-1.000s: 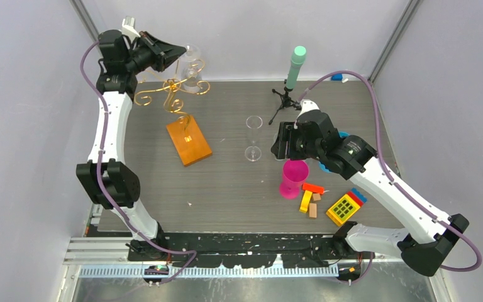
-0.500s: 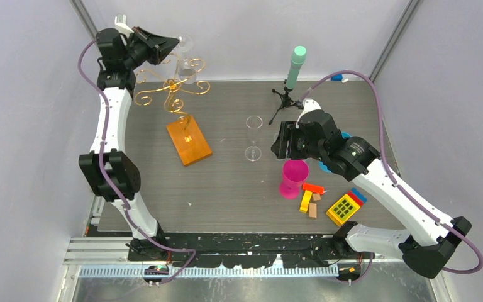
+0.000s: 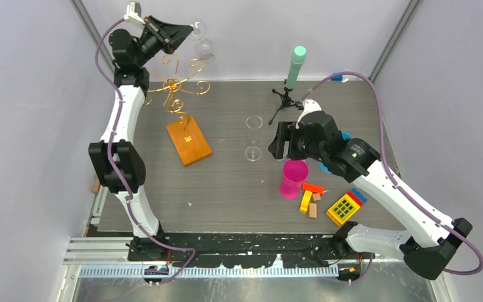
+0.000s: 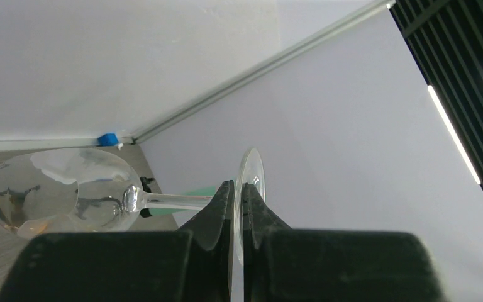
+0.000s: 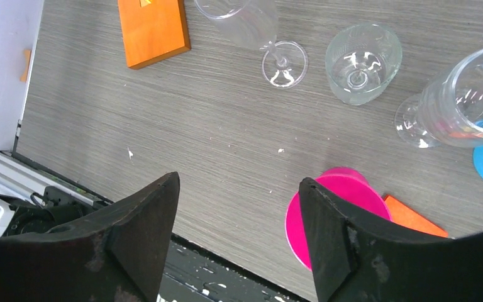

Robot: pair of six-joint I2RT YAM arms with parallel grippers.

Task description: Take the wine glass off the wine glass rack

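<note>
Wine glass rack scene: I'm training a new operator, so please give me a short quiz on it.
1. True or false: the left gripper is shut on the foot of the wine glass.
2. The right gripper is: A open, B shut, C out of view.
3. Fill in: the base of the wine glass rack is coloured ___.
Key: 1 true; 2 A; 3 orange.

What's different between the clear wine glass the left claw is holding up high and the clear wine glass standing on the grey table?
The clear held wine glass hangs upside down in the air; the clear table wine glass stands upright on its foot. The held wine glass is pinched by its foot in the shut left gripper; nothing touches the table wine glass. Both are stemmed and look empty.
</note>
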